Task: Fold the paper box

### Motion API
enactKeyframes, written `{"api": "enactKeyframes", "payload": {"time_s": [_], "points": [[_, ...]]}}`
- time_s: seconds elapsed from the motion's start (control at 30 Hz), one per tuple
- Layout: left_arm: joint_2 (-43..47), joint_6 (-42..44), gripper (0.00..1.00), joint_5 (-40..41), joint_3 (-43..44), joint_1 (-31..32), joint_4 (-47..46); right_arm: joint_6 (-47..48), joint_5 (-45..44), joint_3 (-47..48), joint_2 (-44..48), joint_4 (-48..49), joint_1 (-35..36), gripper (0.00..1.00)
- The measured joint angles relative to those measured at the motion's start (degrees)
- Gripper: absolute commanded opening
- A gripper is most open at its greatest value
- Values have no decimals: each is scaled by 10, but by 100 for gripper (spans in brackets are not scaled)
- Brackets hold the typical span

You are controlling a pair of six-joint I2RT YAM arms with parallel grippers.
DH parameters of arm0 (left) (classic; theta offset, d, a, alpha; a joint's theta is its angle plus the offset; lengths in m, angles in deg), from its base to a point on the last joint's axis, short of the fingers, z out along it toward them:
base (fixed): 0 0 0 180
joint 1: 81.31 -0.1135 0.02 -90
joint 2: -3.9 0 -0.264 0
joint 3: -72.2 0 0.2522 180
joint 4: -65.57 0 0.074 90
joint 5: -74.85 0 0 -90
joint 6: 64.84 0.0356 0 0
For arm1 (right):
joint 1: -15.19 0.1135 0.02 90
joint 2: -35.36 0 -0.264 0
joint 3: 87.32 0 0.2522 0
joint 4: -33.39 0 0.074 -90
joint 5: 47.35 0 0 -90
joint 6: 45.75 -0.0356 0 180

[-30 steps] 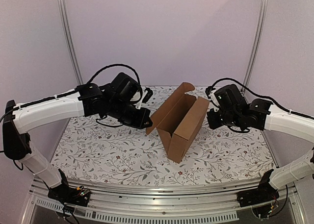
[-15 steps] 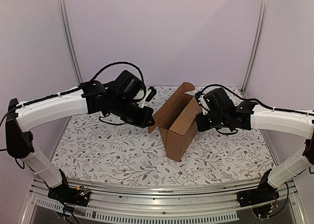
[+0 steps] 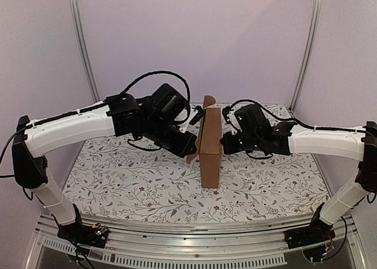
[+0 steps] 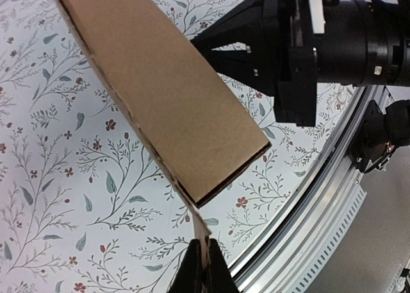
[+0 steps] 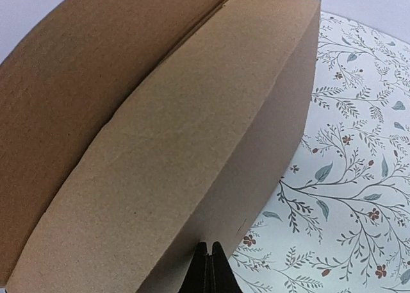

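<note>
The paper box [image 3: 210,154] stands on edge at the table's middle, a plain brown carton squeezed narrow, with one flap [image 3: 208,100] sticking up at its far end. My left gripper [image 3: 192,150] is at its left side. In the left wrist view that gripper [image 4: 205,256] is shut on the thin edge of a flap hanging from the paper box [image 4: 160,94]. My right gripper [image 3: 224,144] is at the box's right wall. Seen from the right wrist, this gripper [image 5: 209,247] is shut with nothing between its fingers, its tips against the cardboard wall [image 5: 166,152].
A white floral cloth [image 3: 129,181] covers the table. A metal rail [image 3: 194,231] runs along the near edge, and two upright poles [image 3: 82,45] stand at the back corners. The right arm's black wrist [image 4: 307,49] shows beyond the box in the left wrist view.
Both arms have moved inward toward each other. The box, earlier spread open as a wide slanted shape, is now pressed into a narrow upright form between the two grippers.
</note>
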Motion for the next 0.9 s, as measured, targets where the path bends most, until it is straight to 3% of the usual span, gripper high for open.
{"api": "enactKeyframes", "payload": {"time_s": [0.47,0.9], "points": [[-5,39,6,52,33,39,70,-76,44,-84,-26,210,26,0],[-61,53,6,47,94,63,60,-158,9,-215,-26,350,66,2]]}}
